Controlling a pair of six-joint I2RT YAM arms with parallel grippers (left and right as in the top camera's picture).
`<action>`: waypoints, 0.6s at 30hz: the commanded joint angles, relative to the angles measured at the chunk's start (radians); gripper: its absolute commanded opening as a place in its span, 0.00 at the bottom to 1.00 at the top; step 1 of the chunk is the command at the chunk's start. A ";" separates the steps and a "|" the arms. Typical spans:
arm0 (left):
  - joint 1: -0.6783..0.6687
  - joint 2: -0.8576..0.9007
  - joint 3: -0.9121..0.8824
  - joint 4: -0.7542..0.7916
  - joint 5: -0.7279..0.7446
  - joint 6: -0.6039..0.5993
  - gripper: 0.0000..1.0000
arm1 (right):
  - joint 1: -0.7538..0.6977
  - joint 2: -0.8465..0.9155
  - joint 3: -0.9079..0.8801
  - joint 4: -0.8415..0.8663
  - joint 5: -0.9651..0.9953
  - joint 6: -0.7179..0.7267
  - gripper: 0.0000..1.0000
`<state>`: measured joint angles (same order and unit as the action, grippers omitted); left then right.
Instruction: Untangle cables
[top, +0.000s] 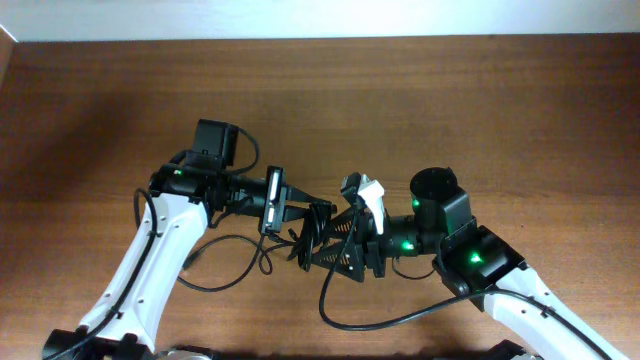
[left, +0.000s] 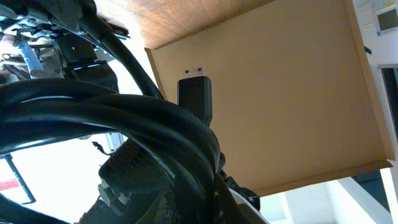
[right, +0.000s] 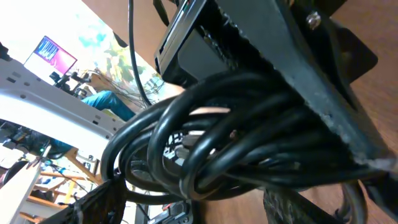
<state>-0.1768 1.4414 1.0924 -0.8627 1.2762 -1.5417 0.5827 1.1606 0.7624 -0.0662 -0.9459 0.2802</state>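
Note:
The cables are a bunch of thin black cords lifted between my two grippers at the table's middle. My left gripper is shut on the bunch from the left. My right gripper is partly open beside it on the right. In the left wrist view the cords cross close to the camera, a metal-tipped plug sticks up, and the fingers are hidden. In the right wrist view the coiled cords pass under a dark finger. A loose strand trails onto the table.
The brown wooden table lies under both arms. A black cord loops on the table in front of the right arm. A white wall edge runs along the far side. The left arm's thicker cord hangs by its elbow.

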 joint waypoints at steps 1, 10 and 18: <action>-0.032 -0.022 0.018 -0.001 0.033 -0.018 0.00 | 0.008 0.004 0.014 0.023 0.016 -0.011 0.70; -0.072 -0.022 0.018 -0.001 -0.026 -0.017 0.00 | 0.008 0.004 0.014 0.053 0.016 -0.010 0.36; -0.072 -0.022 0.018 -0.001 -0.042 -0.016 0.00 | 0.008 0.004 0.014 0.056 0.016 -0.010 0.07</action>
<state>-0.2283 1.4414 1.1034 -0.8555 1.2335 -1.5589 0.5900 1.1625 0.7597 -0.0273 -0.9607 0.2749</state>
